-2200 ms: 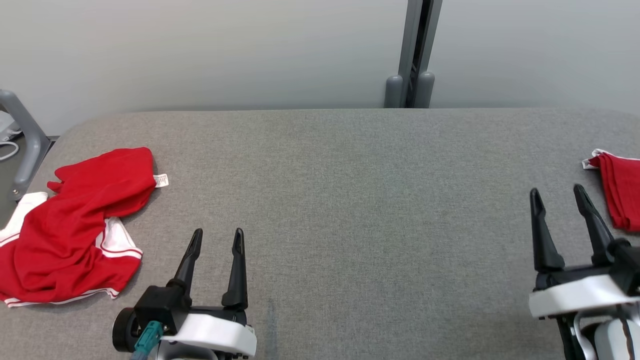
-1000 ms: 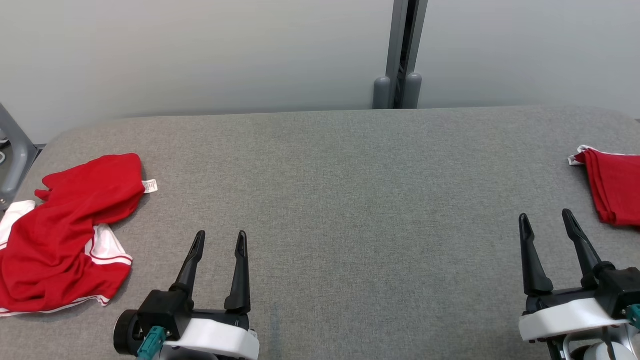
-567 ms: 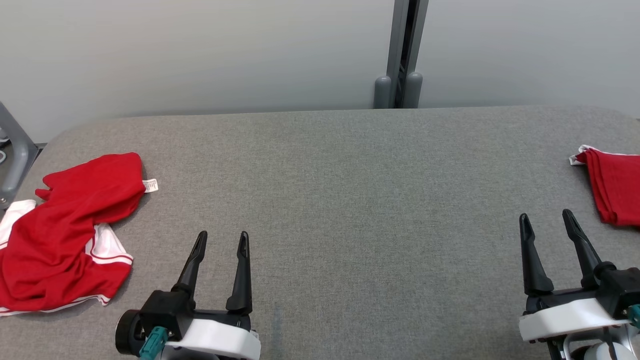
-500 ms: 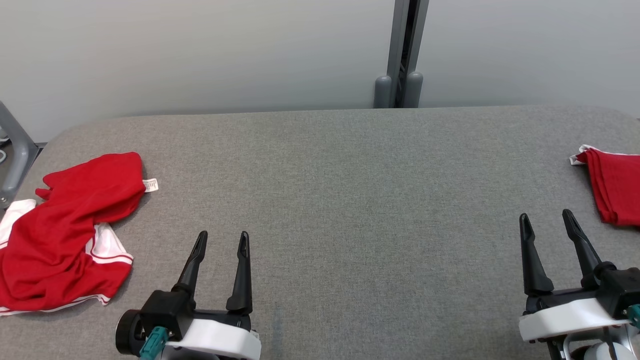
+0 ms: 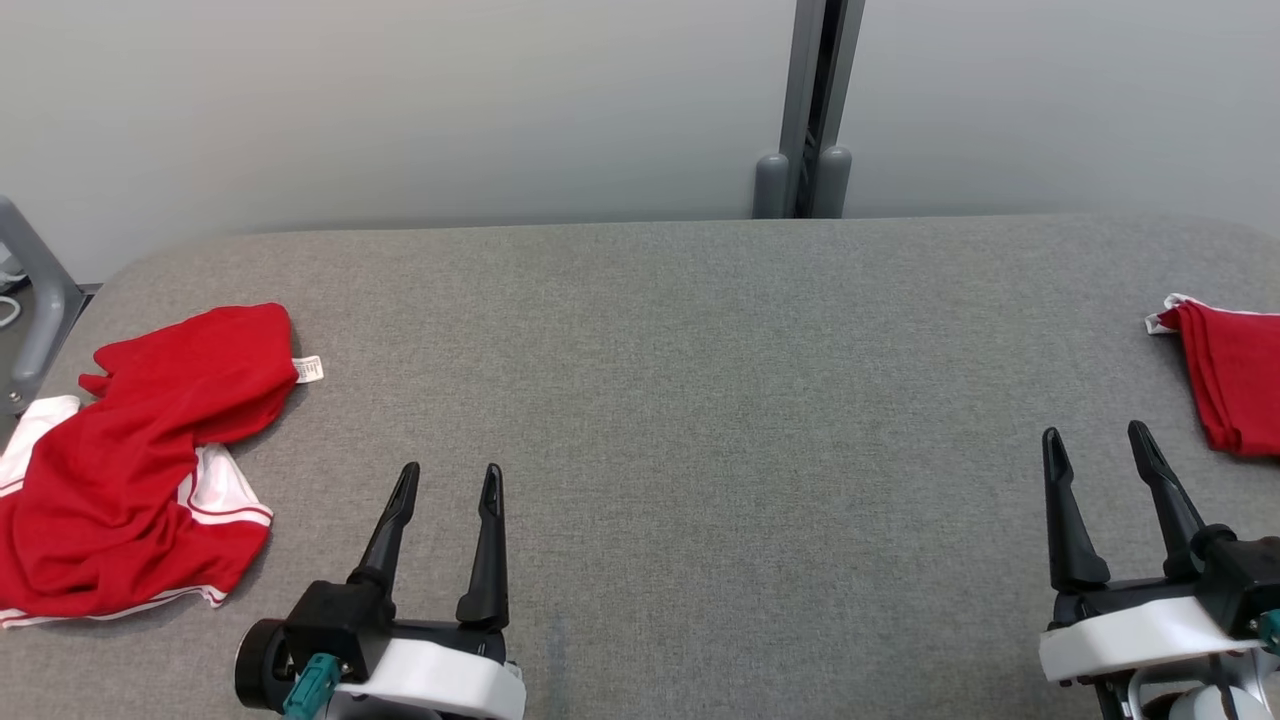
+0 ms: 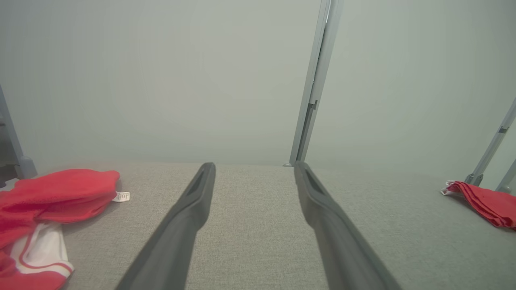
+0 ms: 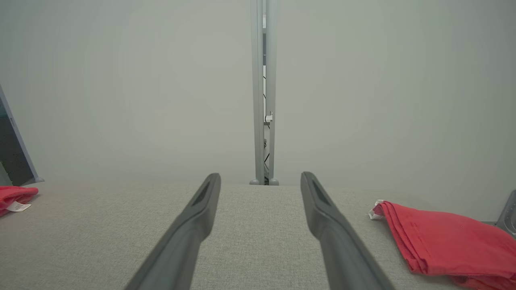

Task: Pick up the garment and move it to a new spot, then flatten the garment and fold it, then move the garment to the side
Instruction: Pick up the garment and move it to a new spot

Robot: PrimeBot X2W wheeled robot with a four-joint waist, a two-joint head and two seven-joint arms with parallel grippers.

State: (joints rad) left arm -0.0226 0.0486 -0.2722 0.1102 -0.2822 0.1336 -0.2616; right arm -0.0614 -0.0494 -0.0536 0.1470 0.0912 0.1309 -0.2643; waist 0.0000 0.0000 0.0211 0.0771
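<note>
A wide table (image 5: 700,350) covered in grey woven fabric, with rounded far corners, takes up most of the head view. Behind it stands a plain pale wall (image 5: 400,100), split by an upright grey metal post (image 5: 818,100) that meets the table's far edge a little right of centre.

On the far left of the table lies the crumpled red garment (image 5: 130,460), bunched in loose folds with white panels and thin red-and-white trim showing at its near and left edges. Part of it runs past the left side of the picture. Nothing touches it.

At the table's far right edge lies a folded red cloth (image 5: 1235,385), flat and neat, with a sliver of white at its far corner.

The left gripper (image 5: 450,472) sits at the lower left, above the bare table, near the crumpled garment but apart from it. Its two dark fingers point away from the robot, spread apart, with nothing between them. The right gripper (image 5: 1094,432) sits at the lower right, near the folded cloth but apart from it. Its fingers are likewise spread and empty.

A bent grey metal tube (image 5: 40,300) stands just off the table's left end.

A small white label (image 5: 308,369) sticks out from the crumpled garment's right edge.
</note>
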